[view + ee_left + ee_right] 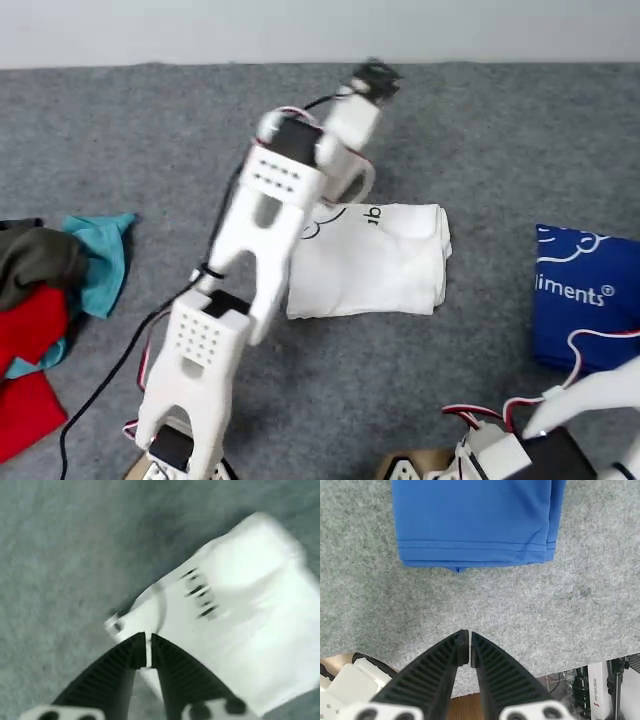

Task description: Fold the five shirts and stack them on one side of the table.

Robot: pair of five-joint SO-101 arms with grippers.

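A folded white shirt (375,260) with dark print lies mid-table on the grey mat. My left arm stretches over its near-left part, and the left gripper (148,652) hangs shut just above the shirt's (235,625) edge, nothing clearly pinched between the fingers. A folded blue shirt (585,290) lies at the right edge. In the right wrist view the right gripper (469,650) is shut over bare mat, short of the blue shirt's (475,520) hem. At the far left sits a loose heap of a dark shirt (35,255), a teal shirt (100,260) and a red shirt (30,350).
The grey mat (480,140) covers the table. The right arm's base (510,445) and its wires sit at the front right. The left arm's cable (100,385) trails across the mat at the front left. The table's front edge (470,710) shows behind the right gripper.
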